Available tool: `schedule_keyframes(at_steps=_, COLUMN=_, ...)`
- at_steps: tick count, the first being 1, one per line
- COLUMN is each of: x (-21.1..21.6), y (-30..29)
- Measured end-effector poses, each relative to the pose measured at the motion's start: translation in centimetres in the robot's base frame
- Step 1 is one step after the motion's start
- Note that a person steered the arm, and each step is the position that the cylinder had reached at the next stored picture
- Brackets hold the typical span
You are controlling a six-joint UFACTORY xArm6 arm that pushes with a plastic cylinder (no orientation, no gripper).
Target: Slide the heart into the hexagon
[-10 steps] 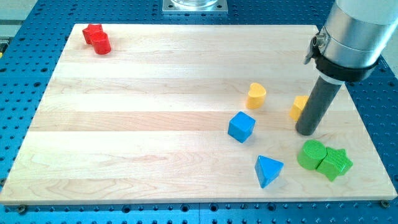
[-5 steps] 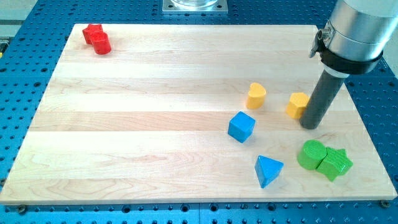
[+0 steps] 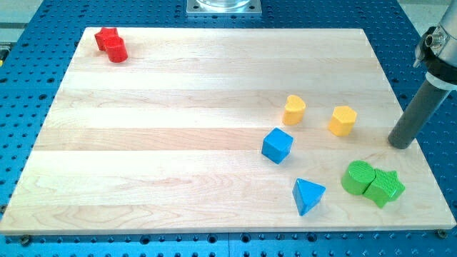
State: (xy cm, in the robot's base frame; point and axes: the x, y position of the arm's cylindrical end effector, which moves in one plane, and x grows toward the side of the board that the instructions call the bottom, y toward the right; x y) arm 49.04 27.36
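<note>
The yellow heart (image 3: 293, 110) lies on the wooden board right of centre. The yellow hexagon (image 3: 343, 120) lies a short gap to its right, apart from it. My tip (image 3: 401, 145) stands at the board's right edge, right of the hexagon and clear of it, above the green blocks.
A blue cube (image 3: 277, 145) lies below the heart, and a blue triangle (image 3: 308, 195) lower still. A green cylinder (image 3: 357, 177) and a green star (image 3: 385, 187) touch at the lower right. Two red blocks (image 3: 111, 44) sit at the top left corner.
My tip has moved right, from touching the hexagon's right side out to the board's right edge. The hexagon now shows fully. No block has visibly moved.
</note>
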Motion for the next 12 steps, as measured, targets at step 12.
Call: schedule_keyframes(at_steps=12, x=-6.2, y=-15.8)
